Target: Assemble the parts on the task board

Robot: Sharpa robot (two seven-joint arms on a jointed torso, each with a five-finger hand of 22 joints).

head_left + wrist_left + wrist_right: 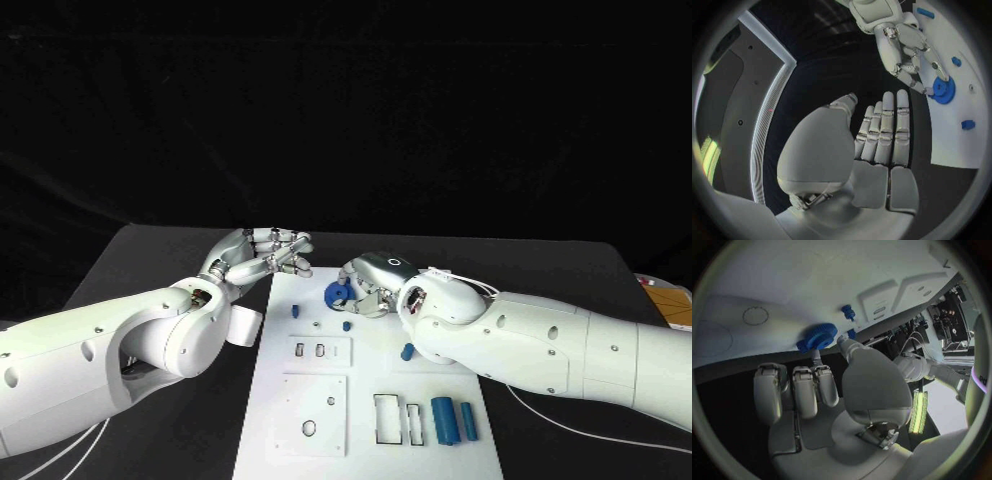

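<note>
Right hand (378,290) pinches ridged blue gear (336,294)

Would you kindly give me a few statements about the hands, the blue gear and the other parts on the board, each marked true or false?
1. The right hand has its fingers at the blue gear. True.
2. The left hand holds a blue part. False: it holds nothing and hovers beside the task board.
3. Two blue cylinders lie side by side near the board's front right. True.
4. The gear lies on the black table. False: it is on the white board.
</note>
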